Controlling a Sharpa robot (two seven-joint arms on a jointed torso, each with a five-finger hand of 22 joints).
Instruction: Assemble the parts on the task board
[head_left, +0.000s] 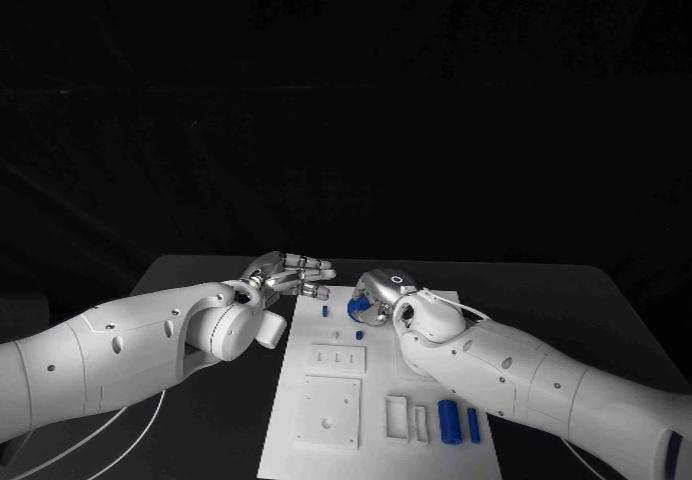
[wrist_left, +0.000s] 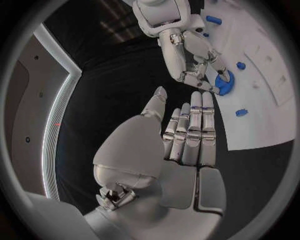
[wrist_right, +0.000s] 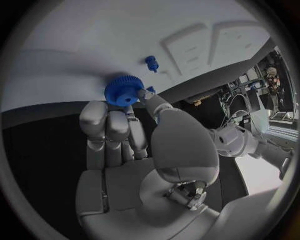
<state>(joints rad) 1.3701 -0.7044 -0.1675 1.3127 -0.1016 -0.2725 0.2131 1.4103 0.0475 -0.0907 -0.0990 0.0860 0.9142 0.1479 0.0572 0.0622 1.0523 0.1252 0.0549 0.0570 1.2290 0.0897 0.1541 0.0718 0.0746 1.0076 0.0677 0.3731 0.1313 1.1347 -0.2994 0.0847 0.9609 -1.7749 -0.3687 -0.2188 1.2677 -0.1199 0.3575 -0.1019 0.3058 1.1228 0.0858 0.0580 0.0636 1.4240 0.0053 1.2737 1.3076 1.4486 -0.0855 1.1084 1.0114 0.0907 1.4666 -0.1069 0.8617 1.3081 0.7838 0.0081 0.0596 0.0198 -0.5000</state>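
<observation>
On the task board (head_left: 378, 400), right hand (head_left: 378, 296) fingers holding blue gear (wrist_right: 123, 90), left hand (head_left: 289, 272) fingers straight, holding nothing.

Both hands crowd the task board's (head_left: 378, 440) far end; its near half lies open above.

left robot hand (head_left: 293, 274) flat, right robot hand (head_left: 371, 297) pinching

right hand (head_left: 378, 296) at far end of task board (head_left: 378, 440), fingers closed round a blue part (head_left: 356, 300). left hand (head_left: 289, 274) hovers just off board's far-left corner over the worktop (head_left: 216, 420), fingers extended, holding nothing. two blue cylinders (head_left: 459, 421) lie at near right
</observation>
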